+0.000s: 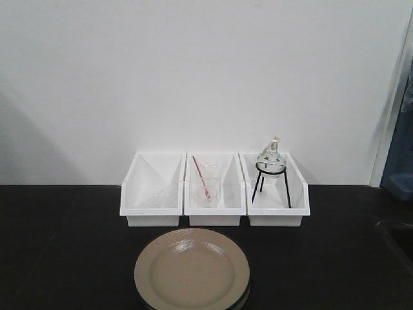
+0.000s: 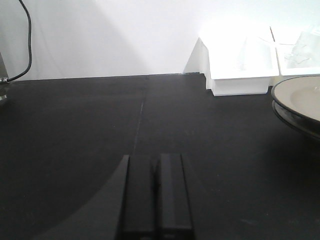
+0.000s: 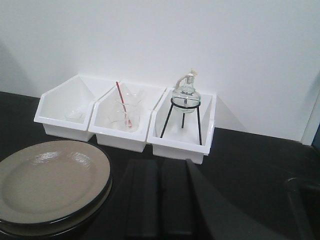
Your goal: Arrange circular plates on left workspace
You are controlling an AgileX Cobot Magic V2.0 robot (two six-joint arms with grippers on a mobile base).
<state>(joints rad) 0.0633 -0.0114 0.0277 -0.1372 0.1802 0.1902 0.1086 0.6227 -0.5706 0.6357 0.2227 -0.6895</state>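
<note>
Plates (image 1: 191, 270) sit stacked on the black bench (image 1: 58, 245) by a white wall (image 1: 193, 71). Three white bins (image 1: 214, 188) hold glassware. Both grippers, left (image 2: 156, 195) and right (image 3: 161, 197), are pressed closed, holding nothing.

Two stacked circular plates (image 1: 191, 272), three white bins (image 1: 214, 187), one beaker (image 1: 207, 187), one flask (image 1: 271, 158).

**Materials / finish**

Plates (image 1: 191, 271): glossy beige glaze, dark rim edge. Bench top (image 1: 64, 245): matte black, smooth. Bins (image 1: 153, 189): glossy white plastic. Beaker (image 1: 208, 187) and flask (image 1: 271, 157): clear glass. Tripod stand (image 1: 271, 183): black metal wire.
</note>
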